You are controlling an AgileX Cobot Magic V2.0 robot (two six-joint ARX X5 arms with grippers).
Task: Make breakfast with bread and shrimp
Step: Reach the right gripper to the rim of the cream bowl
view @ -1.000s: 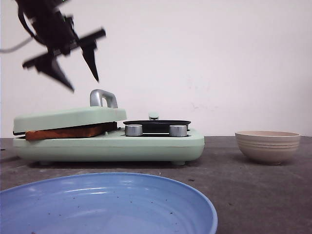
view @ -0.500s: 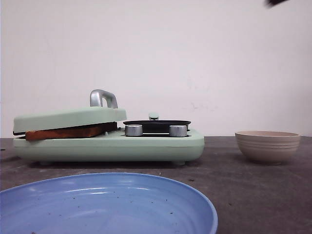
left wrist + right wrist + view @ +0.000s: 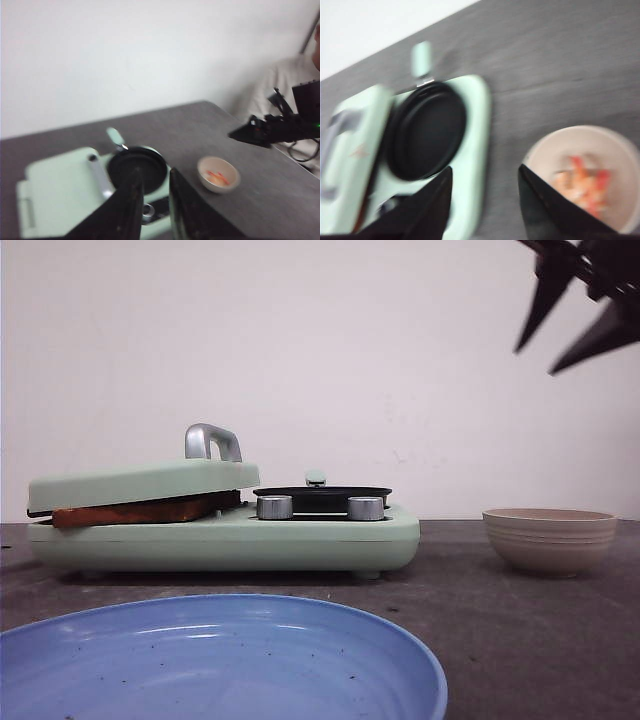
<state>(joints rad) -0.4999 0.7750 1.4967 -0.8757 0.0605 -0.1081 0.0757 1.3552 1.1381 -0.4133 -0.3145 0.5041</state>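
Bread (image 3: 135, 511): toasted, clamped under sandwich press lid (image 3: 140, 483); done. Shrimp (image 3: 582, 186): in beige bowl (image 3: 549, 539) (untouched), frying pan (image 3: 137, 169) bare. Right end effector (image 3: 575, 325): parted, empty, above bowl. Left end effector (image 3: 156, 200): slightly parted, empty.

Breakfast maker (image 3: 230, 537): smooth pale-green casing with a soft satin sheen, plastic or enamelled by the look; lid (image 3: 140, 482) in the same finish.
Lid handle (image 3: 211, 441): bright polished metal, reflective.
Control knobs (image 3: 274, 507): brushed silver metal, ribbed rims.
Round pan (image 3: 137, 168): matt black, smooth, non-stick look.
Bread (image 3: 135, 511): toasted brown edge, dry and rough, showing under the lid.
Bowl (image 3: 549, 539): beige ceramic, matt, with shallow horizontal ridges.
Plate (image 3: 220, 660): blue glazed ceramic, glossy, speckled with dark flecks.
Table (image 3: 520, 640): dark grey, matt, faintly mottled surface.
Right gripper (image 3: 577, 325): fingers (image 3: 545, 210) matt black, hard plastic-like.
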